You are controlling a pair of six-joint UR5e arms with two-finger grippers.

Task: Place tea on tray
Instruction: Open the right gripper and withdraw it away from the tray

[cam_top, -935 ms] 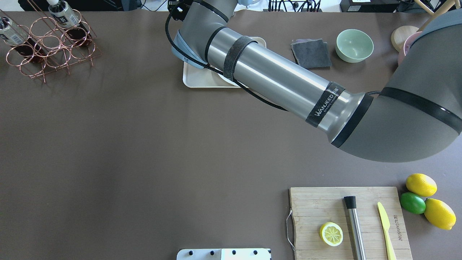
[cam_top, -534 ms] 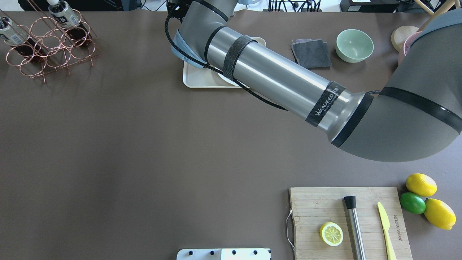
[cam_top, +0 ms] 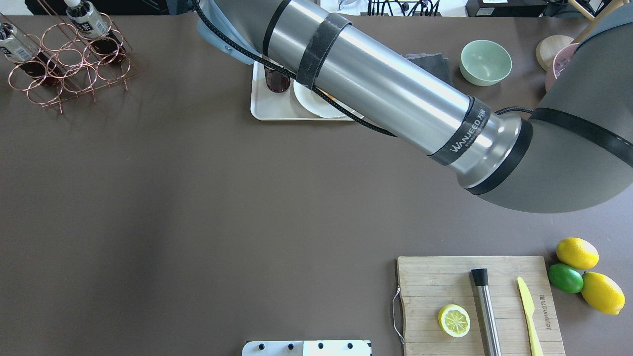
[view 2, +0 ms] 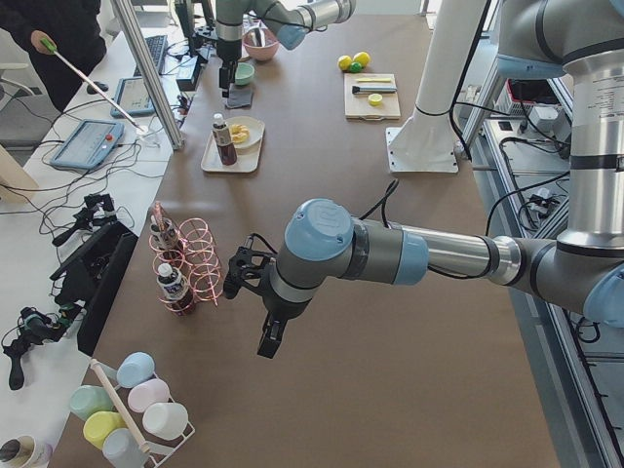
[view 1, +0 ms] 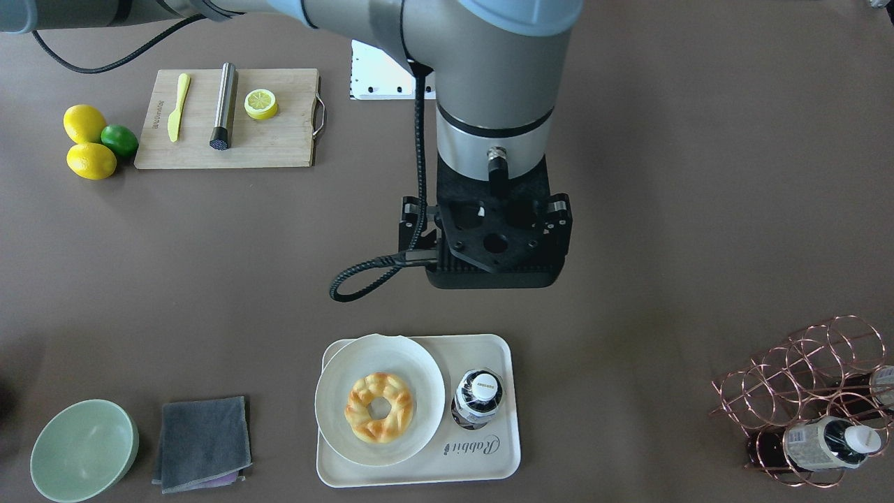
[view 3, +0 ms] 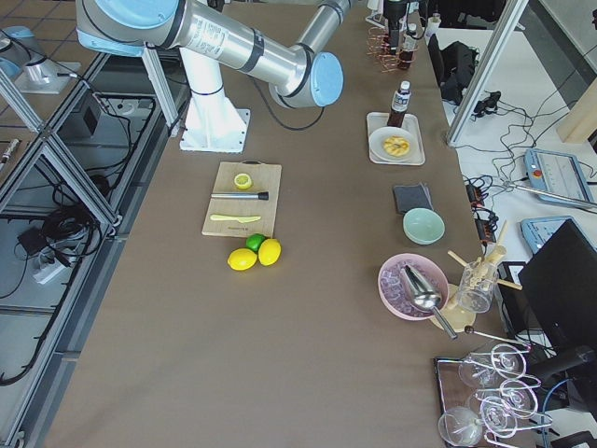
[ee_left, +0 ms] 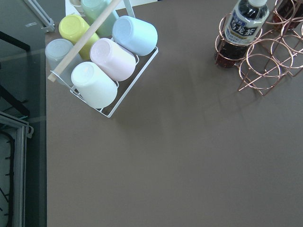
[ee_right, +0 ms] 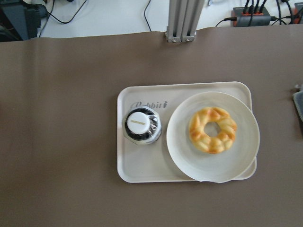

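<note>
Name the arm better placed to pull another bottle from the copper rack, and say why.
Left. The left gripper hangs beside the copper rack, and its wrist camera shows a racked bottle. The right gripper is over by the tray, where the tea already stands, far from the rack.

The tray is looking like smooth, faintly glossy cream plastic; the bottle is showing clear plastic; the surface is appearing matt and smooth.

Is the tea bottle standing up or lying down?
Standing up. The tea stands upright on the tray in both side views.
</note>
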